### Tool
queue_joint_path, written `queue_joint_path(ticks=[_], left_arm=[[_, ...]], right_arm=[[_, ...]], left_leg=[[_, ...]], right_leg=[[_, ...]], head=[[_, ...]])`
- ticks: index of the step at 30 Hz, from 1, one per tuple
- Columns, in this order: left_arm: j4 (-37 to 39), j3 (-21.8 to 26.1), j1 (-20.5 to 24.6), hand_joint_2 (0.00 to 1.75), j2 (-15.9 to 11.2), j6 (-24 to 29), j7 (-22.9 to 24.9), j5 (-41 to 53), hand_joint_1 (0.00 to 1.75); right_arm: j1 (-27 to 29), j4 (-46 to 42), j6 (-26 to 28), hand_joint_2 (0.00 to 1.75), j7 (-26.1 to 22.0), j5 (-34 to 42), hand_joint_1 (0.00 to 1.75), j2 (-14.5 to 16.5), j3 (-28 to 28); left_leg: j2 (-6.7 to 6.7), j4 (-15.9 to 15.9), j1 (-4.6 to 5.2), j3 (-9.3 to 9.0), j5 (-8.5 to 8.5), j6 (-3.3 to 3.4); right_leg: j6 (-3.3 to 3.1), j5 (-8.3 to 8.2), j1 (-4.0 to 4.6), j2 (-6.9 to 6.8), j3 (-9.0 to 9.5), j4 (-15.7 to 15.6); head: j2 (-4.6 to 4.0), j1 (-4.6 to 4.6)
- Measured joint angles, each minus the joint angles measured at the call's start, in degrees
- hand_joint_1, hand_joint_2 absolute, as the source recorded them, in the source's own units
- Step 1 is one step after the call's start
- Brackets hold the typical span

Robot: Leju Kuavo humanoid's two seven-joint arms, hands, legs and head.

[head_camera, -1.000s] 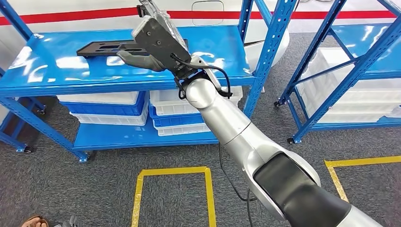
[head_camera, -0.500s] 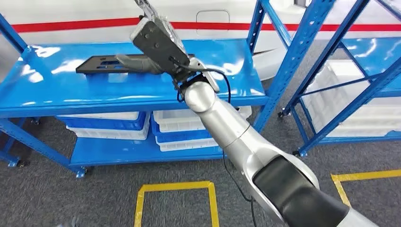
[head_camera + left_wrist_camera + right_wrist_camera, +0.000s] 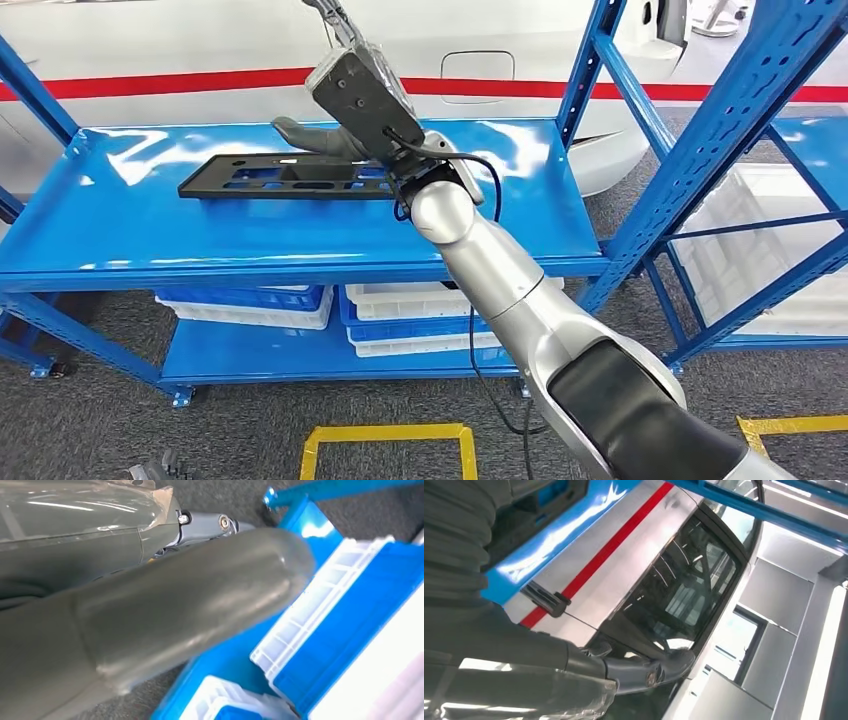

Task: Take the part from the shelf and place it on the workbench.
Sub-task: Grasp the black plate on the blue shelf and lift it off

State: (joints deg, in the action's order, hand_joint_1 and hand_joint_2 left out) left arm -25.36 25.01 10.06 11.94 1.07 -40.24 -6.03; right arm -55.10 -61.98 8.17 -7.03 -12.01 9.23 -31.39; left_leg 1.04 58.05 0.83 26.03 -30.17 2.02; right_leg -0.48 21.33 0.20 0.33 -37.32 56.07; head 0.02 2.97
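- Reaching over the top board of the blue shelf (image 3: 120, 215), the right hand (image 3: 335, 125) sits at the right end of the black part (image 3: 270, 178).
- Its grey thumb hovers above the part's far edge; whether the fingers grip it I cannot tell.
- The part lies flat on the board.
- White and blue bins (image 3: 400, 315) sit below.
- The left hand (image 3: 150, 605) appears as a blurred grey thumb, its state unclear.

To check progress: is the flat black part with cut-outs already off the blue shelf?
No, the flat black part lies on the blue shelf, with the right hand at it.
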Motion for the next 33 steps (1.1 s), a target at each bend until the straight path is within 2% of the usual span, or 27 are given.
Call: queue_joint_path(ticks=[2,3,5,6,7,8,10,11,12,15,16,17,18,20,21,22,23,24,25,26,27,28,29,31,33], left_arm=[[0.08,-0.02,0.27,0.0,-0.13,0.0,-0.01,0.0,0.0],[0.15,-0.03,0.34,0.0,-0.18,0.0,-0.02,0.0,0.0],[0.26,-0.02,0.37,0.0,-0.25,0.01,-0.01,0.0,0.0],[0.29,-0.01,0.35,0.0,-0.29,0.02,-0.02,0.0,0.0],[0.31,0.0,0.34,0.0,-0.34,0.02,-0.01,0.0,0.0],[0.32,0.0,0.33,0.0,-0.41,0.02,-0.02,0.0,0.0],[0.43,-0.01,0.3,0.0,-0.5,0.02,-0.01,0.02,0.0],[0.55,-0.02,0.28,0.0,-0.54,0.03,0.02,0.04,0.0],[0.65,-0.04,0.28,0.0,-0.55,0.03,0.04,0.08,0.0],[0.72,-0.08,0.33,0.0,-0.63,0.1,0.05,0.31,0.0],[0.72,-0.1,0.36,0.0,-0.65,0.16,0.14,0.44,0.0],[0.71,-0.14,0.4,0.0,-0.68,0.24,0.28,0.6,0.0],[0.71,-0.17,0.45,0.0,-0.7,0.34,0.43,0.74,0.0],[0.71,-0.23,0.48,0.0,-0.74,0.54,0.64,0.92,0.0],[0.71,-0.25,0.45,0.0,-0.74,0.6,0.7,0.96,0.0],[0.71,-0.26,0.41,0.0,-0.74,0.62,0.76,0.98,0.0],[0.71,-0.26,0.39,0.0,-0.73,0.63,0.81,1.01,0.0],[0.72,-0.28,0.38,0.0,-0.73,0.64,1.01,1.1,0.0],[0.77,-0.33,0.37,0.0,-0.7,0.69,1.4,1.31,0.0],[0.94,-0.48,0.41,0.0,-0.72,0.92,2.07,1.74,0.0],[1.18,-0.73,0.46,0.0,-0.76,1.52,3.15,2.45,0.0],[1.63,-1.12,0.5,0.0,-0.86,2.83,4.89,3.58,0.0],[2.29,-1.58,0.54,0.0,-1.05,4.67,7.27,4.87,0.0],[4.15,-2.3,0.37,0.0,-1.95,9.1,14.4,7.24,0.0],[6.47,-3.01,-0.37,0.0,-3.15,12.85,22.97,9.68,0.0]], right_arm=[[-0.32,-0.37,0.0,1.75,-0.04,-0.06,0.0,0.2,0.0],[-0.36,-0.46,0.0,1.75,-0.05,-0.08,0.0,0.27,-0.01],[-0.23,-0.49,-0.02,1.75,-0.05,-0.08,0.0,0.37,-0.02],[-0.1,-0.49,-0.02,1.75,-0.05,-0.08,0.0,0.37,-0.02],[0.01,-0.49,-0.02,1.75,-0.05,-0.08,0.0,0.37,-0.02],[0.08,-0.49,-0.02,1.75,-0.05,-0.08,0.0,0.37,-0.02],[0.12,-0.48,-0.1,1.75,-0.05,-0.07,0.0,0.38,-0.03],[0.05,-0.47,-0.19,1.75,-0.05,-0.06,0.0,0.37,-0.02],[-0.02,-0.48,-0.31,1.75,-0.04,-0.05,0.0,0.37,-0.01],[-0.25,-0.67,-0.49,1.75,-0.04,0.04,0.0,0.19,0.21],[-0.33,-0.74,-0.51,1.75,-0.05,0.08,0.0,0.07,0.32],[-0.4,-0.78,-0.54,1.75,-0.05,0.13,0.0,-0.09,0.39],[-0.4,-0.78,-0.57,1.75,-0.04,0.19,0.0,-0.27,0.43],[-0.17,-0.78,-0.61,1.75,-0.01,0.27,0.0,-0.71,0.45],[0.03,-0.78,-0.61,1.75,0.01,0.29,0.0,-0.91,0.46],[0.19,-0.78,-0.62,1.75,0.02,0.33,0.0,-1.09,0.46],[0.27,-0.78,-0.63,1.75,0.02,0.38,0.0,-1.2,0.46],[0.28,-0.78,-0.65,1.75,0.02,0.44,0.0,-1.28,0.46],[0.29,-0.77,-0.69,1.75,0.03,0.53,0.0,-1.36,0.45],[0.27,-0.75,-0.74,1.75,0.06,0.63,0.0,-1.47,0.45],[0.26,-0.75,-0.81,1.75,0.15,0.77,0.0,-1.58,0.44],[0.27,-0.8,-0.86,1.75,0.23,0.94,0.0,-1.71,0.46],[0.25,-0.89,-0.9,1.75,0.3,1.11,0.0,-1.83,0.5],[0.35,-1.48,-0.93,1.75,0.35,1.44,0.0,-1.97,0.55],[0.64,-2.45,-0.98,1.75,0.33,1.63,0.0,-2.03,0.5]], left_leg=[[-0.23,5.27,-0.4,2.6,-0.39,-0.6],[-0.34,8.58,-0.69,4.82,-1.32,-1.0],[-0.56,13.47,-1.35,9.56,-4.42,-1.74],[-0.7,14.09,-1.67,11.23,-5.48,-2.07],[-0.82,13.07,-1.98,12.11,-5.23,-2.36],[-0.92,10.38,-2.26,12.12,-3.41,-2.62],[-1.36,3.23,-2.6,10.95,2.79,-2.97],[-1.67,0.67,-2.58,10.38,5.05,-2.84],[-1.9,-0.64,-2.45,9.93,6.32,-2.53],[-1.78,-1.44,-2.04,8.56,6.66,-1.01],[-1.65,-1.68,-1.97,8.06,6.71,-0.56],[-1.54,-1.79,-1.88,7.59,6.64,-0.17],[-1.38,-1.88,-1.78,7.31,6.41,0.21],[-1.06,-1.88,-1.49,6.94,5.7,0.78],[-0.89,-1.88,-1.31,6.6,5.27,0.93],[-0.71,-1.88,-1.09,6.09,4.79,1.02],[-0.54,-1.89,-0.84,5.41,4.26,1.07],[-0.41,-1.91,-0.58,4.61,3.67,1.11],[-0.3,-1.97,-0.41,4.03,3.09,1.14],[-0.17,-1.99,-0.23,3.43,2.56,1.06],[-0.05,-2.05,-0.16,3.15,2.11,0.88],[0.03,-1.95,-0.13,2.99,1.86,0.67],[0.09,-1.83,-0.09,2.75,1.79,0.39],[-0.06,-0.01,-0.17,3.45,1.94,-0.06],[-0.23,5.15,-0.45,6.39,1.45,-0.71]], right_leg=[[-1.49,0.33,-0.31,0.05,1.59,-0.08],[-1.9,0.93,-0.29,0.07,2.21,-0.1],[-1.96,2.14,-0.35,0.22,3.36,-0.09],[-1.8,2.77,-0.42,0.32,4.02,-0.08],[-1.58,3.42,-0.54,0.42,4.79,-0.07],[-1.3,4.12,-0.7,0.47,5.68,-0.06],[-0.57,5.51,-0.84,0.5,7.19,-0.06],[-0.12,6.11,-0.8,0.53,7.78,-0.15],[0.36,6.58,-0.7,0.56,8.1,-0.35],[1.73,7.03,-0.34,0.48,9.04,-0.29],[1.99,7.08,-0.29,0.39,8.72,0.85],[2.08,7.37,-0.32,0.32,7.4,3.09],[2.02,7.97,-0.41,0.26,5.17,6.51],[1.73,10.1,-0.42,0.23,-0.43,14.06],[1.72,11.01,-0.39,0.23,-2.64,15.98],[1.89,11.08,-0.32,0.23,-3.86,15.96],[2.25,9.96,-0.24,0.23,-4.02,13.9],[2.64,7.64,-0.11,0.22,-3.23,10.11],[2.68,4.56,0.1,0.2,-2.07,6.11],[2.27,2.26,0.36,0.16,-1.29,2.83],[1.6,0.46,0.63,0.14,-0.57,0.77],[0.77,-0.45,0.81,0.13,-0.29,-0.01],[0.13,-0.44,0.76,0.12,-0.07,-0.26],[-0.43,-0.81,0.08,0.16,1.05,-0.94],[-0.97,-0.51,-0.53,0.21,2.07,-1.44]], head=[[0.0,-0.08],[0.0,-0.08],[0.0,-0.11],[0.0,-0.12],[0.0,-0.13],[0.0,-0.11],[-0.01,-0.14],[-0.01,-0.18],[-0.01,-0.21],[-0.01,-0.18],[-0.01,-0.12],[-0.01,-0.08],[-0.01,-0.04],[0.0,-0.03],[0.0,-0.02],[0.0,-0.02],[0.0,-0.02],[0.0,-0.02],[-0.01,-0.03],[-0.01,-0.14],[-0.02,-0.16],[-0.02,-0.19],[-0.01,-0.2],[0.0,-0.09],[0.0,-0.09]])
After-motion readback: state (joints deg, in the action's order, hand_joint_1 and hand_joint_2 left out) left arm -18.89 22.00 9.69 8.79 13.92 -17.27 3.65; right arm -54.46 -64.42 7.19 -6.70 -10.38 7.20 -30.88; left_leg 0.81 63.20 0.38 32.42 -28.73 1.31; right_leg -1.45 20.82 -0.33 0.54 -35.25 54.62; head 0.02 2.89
